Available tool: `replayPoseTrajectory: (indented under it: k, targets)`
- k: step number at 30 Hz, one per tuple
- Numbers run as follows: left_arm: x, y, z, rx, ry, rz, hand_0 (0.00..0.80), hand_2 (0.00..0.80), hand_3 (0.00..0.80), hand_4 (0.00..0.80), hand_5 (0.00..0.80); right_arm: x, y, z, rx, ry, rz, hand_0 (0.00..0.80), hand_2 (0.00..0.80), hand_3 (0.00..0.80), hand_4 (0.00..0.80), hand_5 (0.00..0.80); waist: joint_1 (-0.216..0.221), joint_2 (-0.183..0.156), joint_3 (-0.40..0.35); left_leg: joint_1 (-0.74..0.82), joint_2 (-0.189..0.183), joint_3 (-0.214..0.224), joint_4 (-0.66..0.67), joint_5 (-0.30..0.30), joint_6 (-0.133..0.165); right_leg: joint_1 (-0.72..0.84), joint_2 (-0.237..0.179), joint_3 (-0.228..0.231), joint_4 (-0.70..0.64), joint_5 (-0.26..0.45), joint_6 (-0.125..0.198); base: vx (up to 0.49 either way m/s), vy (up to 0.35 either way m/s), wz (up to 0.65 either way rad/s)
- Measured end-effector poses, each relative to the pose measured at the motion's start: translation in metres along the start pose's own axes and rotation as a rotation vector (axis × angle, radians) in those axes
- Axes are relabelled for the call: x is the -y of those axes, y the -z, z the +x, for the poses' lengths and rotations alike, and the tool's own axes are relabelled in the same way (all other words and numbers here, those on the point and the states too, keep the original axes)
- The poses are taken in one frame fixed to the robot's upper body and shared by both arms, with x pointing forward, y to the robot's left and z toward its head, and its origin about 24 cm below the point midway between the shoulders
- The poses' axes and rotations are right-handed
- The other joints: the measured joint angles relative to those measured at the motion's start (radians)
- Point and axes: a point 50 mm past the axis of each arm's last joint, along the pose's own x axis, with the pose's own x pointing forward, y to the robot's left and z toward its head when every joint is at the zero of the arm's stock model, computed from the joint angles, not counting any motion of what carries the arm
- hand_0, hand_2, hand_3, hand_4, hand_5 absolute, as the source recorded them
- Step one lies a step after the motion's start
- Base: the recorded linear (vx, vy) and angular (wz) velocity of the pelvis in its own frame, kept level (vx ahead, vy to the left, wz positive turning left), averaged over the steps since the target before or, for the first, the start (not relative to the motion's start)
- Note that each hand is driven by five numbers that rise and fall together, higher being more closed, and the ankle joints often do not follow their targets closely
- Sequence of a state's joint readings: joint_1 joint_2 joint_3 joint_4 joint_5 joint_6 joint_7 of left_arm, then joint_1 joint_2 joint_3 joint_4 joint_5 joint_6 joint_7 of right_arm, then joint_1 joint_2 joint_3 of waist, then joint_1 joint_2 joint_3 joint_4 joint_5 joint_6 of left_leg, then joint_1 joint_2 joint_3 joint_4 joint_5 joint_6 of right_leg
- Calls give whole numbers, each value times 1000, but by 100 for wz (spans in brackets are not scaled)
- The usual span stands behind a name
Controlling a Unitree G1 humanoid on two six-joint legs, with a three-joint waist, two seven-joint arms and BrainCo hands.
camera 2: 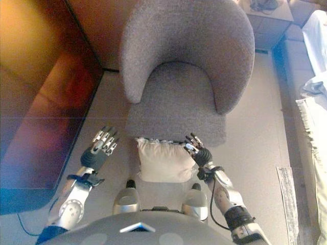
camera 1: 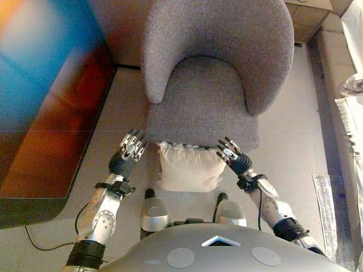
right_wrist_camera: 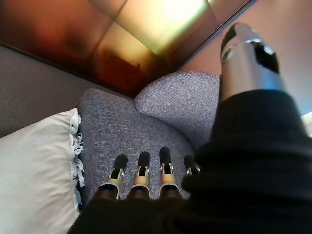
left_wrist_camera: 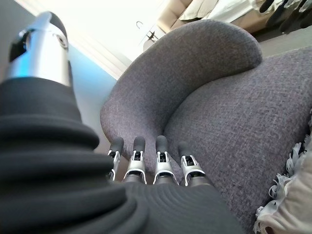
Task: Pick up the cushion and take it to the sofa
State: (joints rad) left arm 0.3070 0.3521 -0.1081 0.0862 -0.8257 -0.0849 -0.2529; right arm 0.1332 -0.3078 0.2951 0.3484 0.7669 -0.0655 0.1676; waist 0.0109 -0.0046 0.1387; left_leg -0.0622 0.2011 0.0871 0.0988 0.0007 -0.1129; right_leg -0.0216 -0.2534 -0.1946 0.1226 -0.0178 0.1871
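A cream cushion (camera 1: pixel 190 167) with a frilled edge stands on the floor at the front edge of the grey armchair's seat (camera 1: pixel 198 105), leaning against it. It shows also in the right wrist view (right_wrist_camera: pixel 34 170) and at the edge of the left wrist view (left_wrist_camera: pixel 295 204). My left hand (camera 1: pixel 130 148) is open, fingers straight, a little left of the cushion and apart from it. My right hand (camera 1: pixel 231 153) is open at the cushion's right top corner, close to it. Neither hand holds anything.
The grey armchair's curved back (camera 1: pixel 227 34) rises behind the seat. A dark glossy panel (camera 1: pixel 51 102) stands along the left. Pale bedding or a sofa edge (camera 1: pixel 351 90) runs down the right side. A flat packet (camera 1: pixel 326 198) lies on the floor at right.
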Motion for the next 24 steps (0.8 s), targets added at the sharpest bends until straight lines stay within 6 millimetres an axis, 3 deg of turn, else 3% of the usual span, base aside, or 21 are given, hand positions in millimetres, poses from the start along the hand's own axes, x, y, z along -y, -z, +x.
replayPoseTrajectory:
  k: [5,13,16,21,24]
  targets:
    - [-2,-1,8,-18,-61,123,0,0,0,0,0,2,0,-2,29,37,2,0,0,0,0,0,-25,15,-22,23,-33,-4,-49,28,-44,21,-35,-7,-30,14,31,49,60,14]
    - [3,4,9,-44,-33,115,0,0,0,0,0,0,7,-6,15,14,19,0,0,0,0,0,-24,10,-63,81,-37,27,-111,45,-58,56,-29,-5,-86,27,37,10,-4,-7]
    - [13,13,10,-93,105,-120,0,0,0,0,0,-7,4,-4,16,-111,224,0,0,0,0,0,-24,6,-65,87,-33,39,-124,48,-60,57,-27,-10,-102,39,37,-40,-48,-10]
    - [39,22,9,-83,388,-464,0,0,0,0,0,-47,-8,0,153,-535,755,0,0,0,0,0,-23,0,-64,89,-24,44,-132,50,-63,71,-14,-16,-138,56,33,34,-19,-2]
    - [53,26,10,-55,469,-693,0,0,0,0,0,-54,-12,4,231,-565,898,0,0,0,0,0,-24,-1,-65,109,-26,48,-148,53,-66,85,-14,-16,-145,57,34,58,16,-3]
